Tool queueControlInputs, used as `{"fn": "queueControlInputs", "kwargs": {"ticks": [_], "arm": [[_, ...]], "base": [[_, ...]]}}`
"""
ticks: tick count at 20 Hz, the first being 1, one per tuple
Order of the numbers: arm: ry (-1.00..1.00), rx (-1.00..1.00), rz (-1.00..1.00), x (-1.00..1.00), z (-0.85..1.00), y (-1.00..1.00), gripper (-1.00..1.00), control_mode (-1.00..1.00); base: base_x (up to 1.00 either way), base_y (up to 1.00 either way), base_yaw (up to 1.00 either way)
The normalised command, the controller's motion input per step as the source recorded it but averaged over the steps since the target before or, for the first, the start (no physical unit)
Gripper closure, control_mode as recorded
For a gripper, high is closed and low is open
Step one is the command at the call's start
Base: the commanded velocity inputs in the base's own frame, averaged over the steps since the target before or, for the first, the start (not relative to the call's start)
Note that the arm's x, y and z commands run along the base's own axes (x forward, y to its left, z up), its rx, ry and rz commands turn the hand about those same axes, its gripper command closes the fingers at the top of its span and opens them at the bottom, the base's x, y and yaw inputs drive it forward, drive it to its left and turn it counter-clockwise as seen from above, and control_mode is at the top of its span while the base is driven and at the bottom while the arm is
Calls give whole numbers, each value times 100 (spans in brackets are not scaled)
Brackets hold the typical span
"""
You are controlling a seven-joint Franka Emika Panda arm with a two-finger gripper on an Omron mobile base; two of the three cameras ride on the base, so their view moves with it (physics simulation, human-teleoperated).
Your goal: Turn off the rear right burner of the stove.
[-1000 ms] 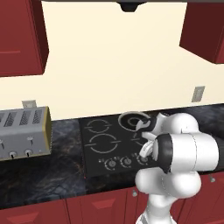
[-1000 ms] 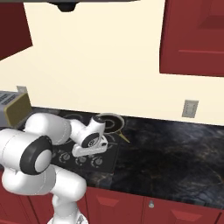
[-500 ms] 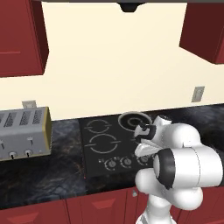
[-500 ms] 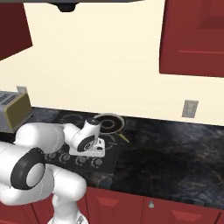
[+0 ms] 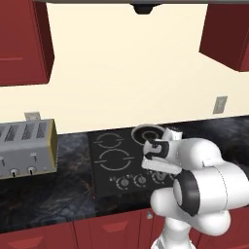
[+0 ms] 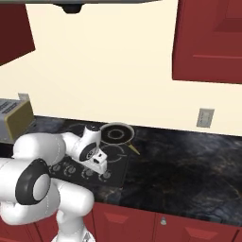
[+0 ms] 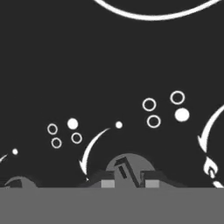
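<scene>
Stove: you have the black glass cooktop (image 5: 114,163) set flush in the dark stone counter (image 6: 189,160), its front edge close to the counter lip above the red cabinet doors (image 6: 165,227).
Open room: the counter to the right of the stove runs bare toward the wall outlet (image 6: 204,117). On the left, the toaster (image 5: 24,148) stands well apart from the cooktop.
Overhead: red wall cabinets (image 6: 208,40) and the range hood (image 5: 146,6) sit high above the work zone.
Rear right burner: you find it at the back right corner of the stove (image 6: 116,133), under a pan with a pale rim, a dark inside and a yellowish handle.
Gripper: it (image 7: 127,180) is low over the knob row at the stove's front, in front of the rear right burner and nearer you.
Knob: a round grey knob (image 7: 127,168) sits between the two fingertips (image 7: 107,179), with the printed burner markings just beyond it.
Grip state: you cannot tell whether the fingertips press the knob or merely flank it.
</scene>
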Motion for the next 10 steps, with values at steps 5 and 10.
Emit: {"fn": "queueControlInputs", "kwargs": {"ticks": [5, 10], "arm": [[9, -6, -69, -49, -67, 40, 100, -100], [9, -5, -68, -45, -51, 34, 100, -100]], "base": [[0, 0, 0], [0, 0, 0]]}}
